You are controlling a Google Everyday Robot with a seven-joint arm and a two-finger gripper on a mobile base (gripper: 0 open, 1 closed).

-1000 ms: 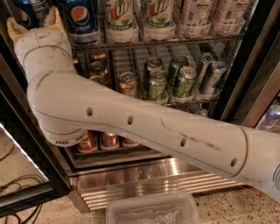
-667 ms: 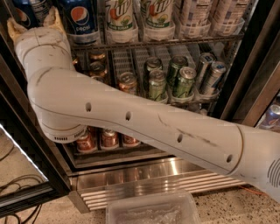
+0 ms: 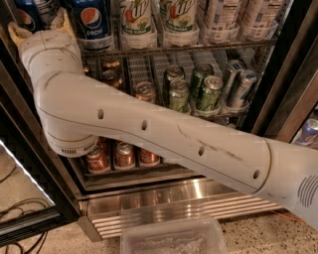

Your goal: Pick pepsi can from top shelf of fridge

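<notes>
Gripper [image 3: 40,26] hovering at the top shelf's [image 3: 198,47] left end

It is flanking the upright pepsi can [image 3: 27,15], grasp impossible to tell; the arm [image 3: 149,134] is hiding lower cans, and 7UP cans [image 3: 136,22] are standing rightward.

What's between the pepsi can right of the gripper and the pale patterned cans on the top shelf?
Two white-and-green cans, side by side, seen in the camera view. The gripper is just left of the pepsi can.

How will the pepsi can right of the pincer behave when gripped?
The pepsi can looks smooth and glossy, so probably slippery. Upright and tall, it may tip if nudged sideways. The pincer is just left of it, at the top shelf.
</notes>
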